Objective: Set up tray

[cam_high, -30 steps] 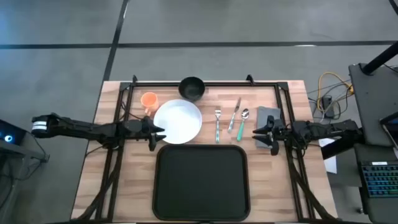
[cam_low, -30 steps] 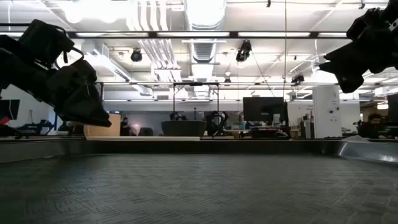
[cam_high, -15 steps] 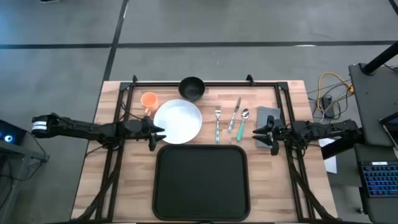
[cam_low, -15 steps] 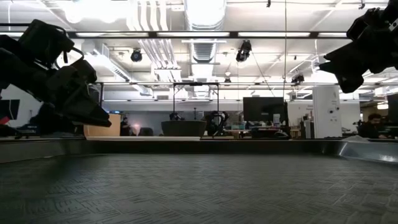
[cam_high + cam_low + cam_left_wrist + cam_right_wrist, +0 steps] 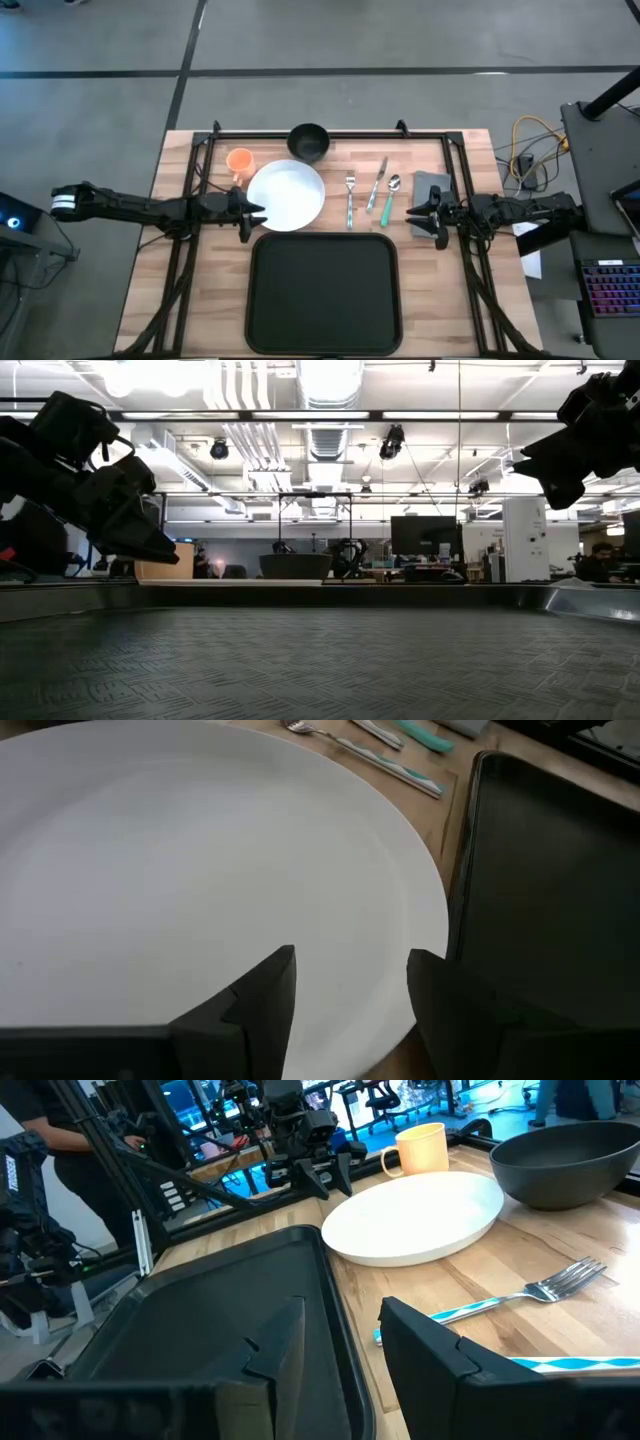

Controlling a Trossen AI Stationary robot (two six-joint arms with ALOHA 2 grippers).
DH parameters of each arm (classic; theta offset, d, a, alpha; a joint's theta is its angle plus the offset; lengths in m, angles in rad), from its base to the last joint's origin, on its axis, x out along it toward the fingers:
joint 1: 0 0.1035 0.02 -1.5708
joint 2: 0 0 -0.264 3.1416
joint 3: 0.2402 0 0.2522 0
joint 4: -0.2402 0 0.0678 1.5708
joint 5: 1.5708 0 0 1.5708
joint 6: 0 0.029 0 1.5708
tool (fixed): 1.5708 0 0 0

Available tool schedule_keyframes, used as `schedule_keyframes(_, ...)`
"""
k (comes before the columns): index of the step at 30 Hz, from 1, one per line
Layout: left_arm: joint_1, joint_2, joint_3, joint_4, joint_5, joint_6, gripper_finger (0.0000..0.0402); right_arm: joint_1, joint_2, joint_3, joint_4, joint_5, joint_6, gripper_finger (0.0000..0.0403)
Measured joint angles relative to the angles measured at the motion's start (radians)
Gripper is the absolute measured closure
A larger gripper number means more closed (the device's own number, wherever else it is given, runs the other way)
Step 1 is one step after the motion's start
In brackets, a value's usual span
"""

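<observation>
The black tray (image 5: 323,292) lies at the table's near middle; its ribbed floor (image 5: 320,660) fills the low view. Behind it rests the white plate (image 5: 287,195), also seen as the plate (image 5: 200,870) in the left wrist view and the plate (image 5: 415,1218) in the right wrist view. My left gripper (image 5: 252,216) hovers part open over the plate's near-left rim, touching nothing. My right gripper (image 5: 428,218) hovers part open over the grey napkin (image 5: 430,188), right of the tray's far corner.
An orange cup (image 5: 239,161) and a dark bowl (image 5: 308,142) stand at the far side. A fork (image 5: 350,198), a knife (image 5: 377,182) and a spoon (image 5: 390,198) with teal handles lie between plate and napkin. A black frame (image 5: 320,133) rings the table.
</observation>
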Motion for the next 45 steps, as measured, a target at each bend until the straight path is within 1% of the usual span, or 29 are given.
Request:
schedule_keyframes(18, 0.0, 0.0, 0.0, 0.0, 0.0, 0.0, 0.0228, 0.0, 0.0, 0.0, 0.0, 0.0, 0.003, 0.028)
schedule_keyframes(24, 0.0, 0.0, 0.0, 0.0, 0.0, 0.0, 0.0228, 0.0, 0.0, 0.0, 0.004, 0.0, 0.106, 0.028)
schedule_keyframes(28, 0.0, 0.0, 0.0, 0.0, 0.0, 0.0, 0.0228, 0.0, 0.0, 0.0, 0.047, 0.0, 0.196, 0.028)
schedule_keyframes(30, 0.008, 0.0, 0.0, -0.007, -0.033, 0.039, 0.0228, 0.0, 0.0, 0.0, 0.083, 0.008, 0.238, 0.028)
schedule_keyframes(32, 0.022, 0.0, -0.002, -0.007, -0.111, 0.095, 0.0228, 0.0, 0.0, -0.001, 0.132, 0.048, 0.263, 0.028)
schedule_keyframes(33, 0.024, 0.0, -0.002, 0.012, -0.137, 0.081, 0.0228, 0.0, 0.0, -0.001, 0.162, 0.081, 0.279, 0.028)
schedule_keyframes(35, 0.023, 0.0, 0.004, 0.051, -0.138, -0.033, 0.0228, 0.0, 0.001, -0.002, 0.232, 0.171, 0.304, 0.028)
schedule_keyframes(39, 0.024, 0.001, 0.006, 0.181, -0.139, -0.395, 0.0228, 0.0, 0.015, -0.005, 0.391, 0.386, 0.31, 0.028)
schedule_keyframes(41, 0.025, -0.001, 0.007, 0.244, -0.14, -0.553, 0.0228, 0.0, 0.026, -0.006, 0.452, 0.467, 0.31, 0.028)
schedule_keyframes(43, 0.026, -0.002, 0.007, 0.304, -0.141, -0.667, 0.0228, 0.0, 0.043, -0.006, 0.5, 0.498, 0.312, 0.028)
schedule_keyframes(45, 0.026, -0.002, 0.007, 0.361, -0.154, -0.726, 0.0228, 0.0, 0.061, -0.006, 0.527, 0.499, 0.312, 0.028)
